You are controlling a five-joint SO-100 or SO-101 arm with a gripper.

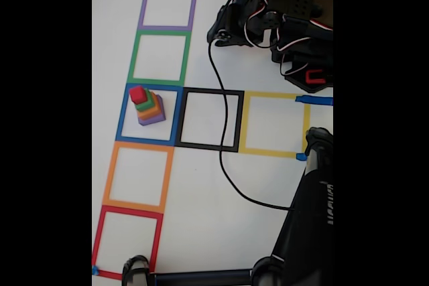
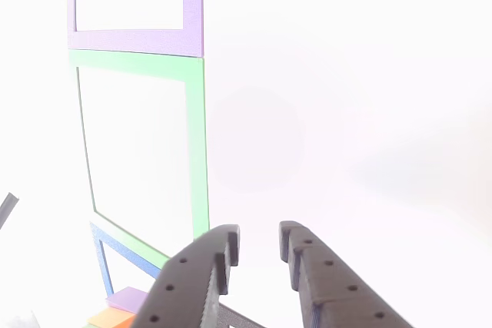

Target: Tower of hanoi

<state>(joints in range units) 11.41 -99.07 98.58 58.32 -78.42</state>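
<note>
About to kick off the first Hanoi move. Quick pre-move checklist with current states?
1. Stack order: the red cube tops the green cube, then the orange cube, with the purple cube at the bottom. Ok.
2. Stack location: inside the blue tape square. Ok.
3. Tool empty: there is a gap between the fingers and nothing in it in the other view. Ok.
4. Tool over stack: not ok, it sits off to the side of the stack.
5. Black cable crosses the black tape square: not ok if that is the target.
6. Stack squareness: the cubes look slightly offset. Cannot tell.
</note>
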